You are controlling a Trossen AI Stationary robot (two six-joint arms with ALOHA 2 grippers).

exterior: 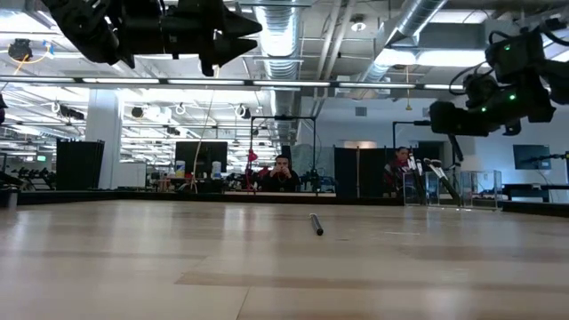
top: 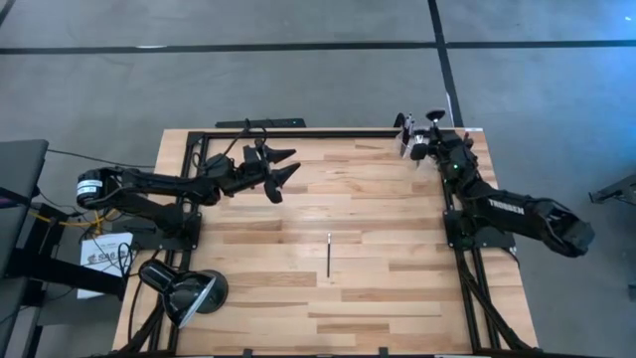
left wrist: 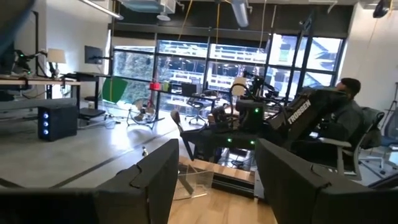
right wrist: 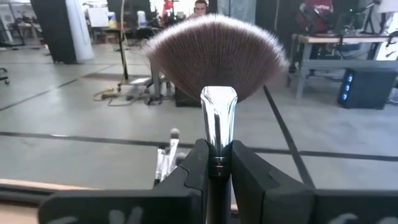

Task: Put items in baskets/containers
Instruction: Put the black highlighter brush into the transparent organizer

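Right claw [right wrist: 217,163] clamping fan brush [right wrist: 214,59], left claw [left wrist: 214,180] open

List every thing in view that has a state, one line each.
Left pincer: open, empty, raised above the table's far left.
Right pincer: shut on the fan brush, at the far right corner.
Fan brush: gripped by its handle, bristles spread.
Holder: upright at the far right corner, brushes standing in it.
Thin brush: lying flat mid-table, untouched.
Lamp: standing at the near left edge.
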